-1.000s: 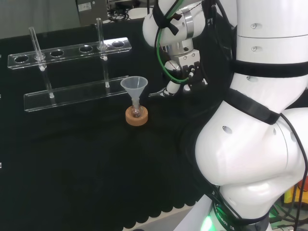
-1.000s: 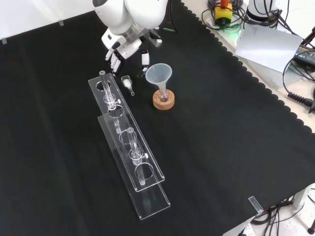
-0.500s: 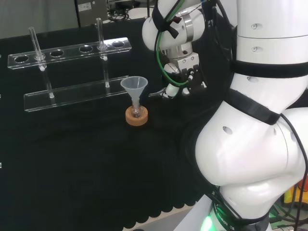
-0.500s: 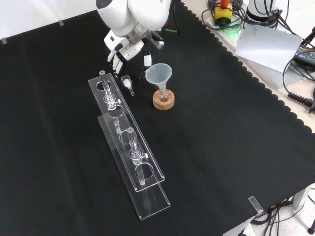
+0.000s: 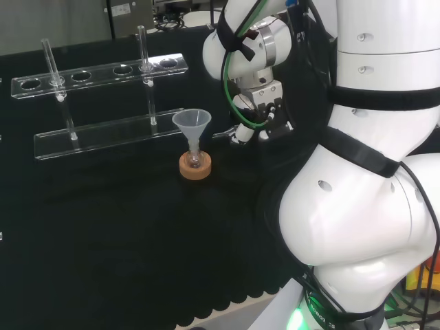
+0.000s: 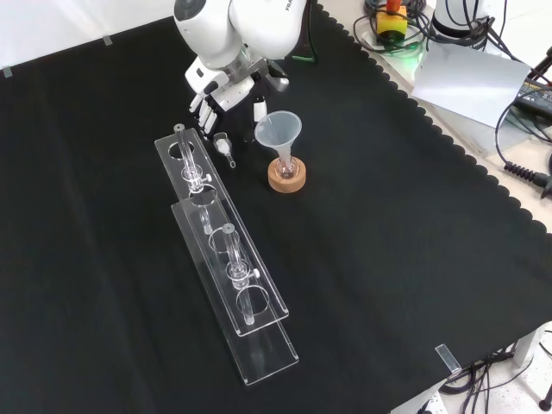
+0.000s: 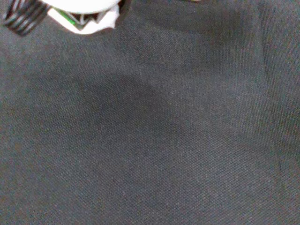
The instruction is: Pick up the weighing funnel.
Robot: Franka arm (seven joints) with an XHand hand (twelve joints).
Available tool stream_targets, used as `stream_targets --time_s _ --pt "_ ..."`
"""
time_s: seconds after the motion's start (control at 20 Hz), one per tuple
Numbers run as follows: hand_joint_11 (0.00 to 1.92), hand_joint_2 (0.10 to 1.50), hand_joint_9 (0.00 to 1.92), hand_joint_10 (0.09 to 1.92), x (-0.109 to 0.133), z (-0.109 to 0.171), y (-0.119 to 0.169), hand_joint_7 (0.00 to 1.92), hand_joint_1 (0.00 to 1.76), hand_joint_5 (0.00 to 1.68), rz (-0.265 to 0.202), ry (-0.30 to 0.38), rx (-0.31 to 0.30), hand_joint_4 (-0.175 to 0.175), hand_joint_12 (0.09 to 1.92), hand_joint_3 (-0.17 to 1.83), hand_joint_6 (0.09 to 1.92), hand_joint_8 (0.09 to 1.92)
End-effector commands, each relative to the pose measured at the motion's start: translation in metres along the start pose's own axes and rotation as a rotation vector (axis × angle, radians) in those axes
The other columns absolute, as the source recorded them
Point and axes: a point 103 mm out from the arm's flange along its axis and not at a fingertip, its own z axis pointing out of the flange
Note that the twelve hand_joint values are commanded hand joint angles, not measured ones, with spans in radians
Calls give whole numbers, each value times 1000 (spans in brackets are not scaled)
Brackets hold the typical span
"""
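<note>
Weighing funnel lies flat on the black cloth, not lifted, just beyond the fingertips of the hand in the front view. No contact visible between them.

Hand hangs over it, holding nothing. Fingers point down at the cloth, fairly straight, with the thumb set well apart from them, so the span is wide.

Tight spot. On the fingers' side, the near end of the clear rack comes just beside the weighing funnel, and a test tube stands upright in that end. On the thumb's side stands the funnel, mouth up, stem in a small flask on a cork ring. The funnel's rim is close to the thumb tip. The weighing funnel sits in the lane between these two edges.

Open room: beyond the funnel, away from the rack, bare cloth runs out to its scalloped border. Beyond the rack's long outer side the cloth is bare too.

Head view: hand is low, just beside the funnel, with the rack farther off past it.

Wrist view: plain cloth close under the palm, a white part of the hand at the margin.
</note>
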Motion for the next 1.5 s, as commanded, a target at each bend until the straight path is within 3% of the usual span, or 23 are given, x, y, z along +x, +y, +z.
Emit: stream_targets --time_s 0.05,0.2,0.35,1.5 --pt "419 596 774 580 1 1 1 573 854 585 0 -7 -5 -56 1304 696 344 780" --pt "434 598 783 584 0 3 3 589 860 528 1 9 -5 -57 1297 693 532 784" --pt "451 600 793 587 0 6 5 601 864 521 6 1 -7 -58 1300 694 601 787" --pt "472 605 819 588 -6 12 12 628 878 529 -5 21 -23 -58 1294 694 707 794"
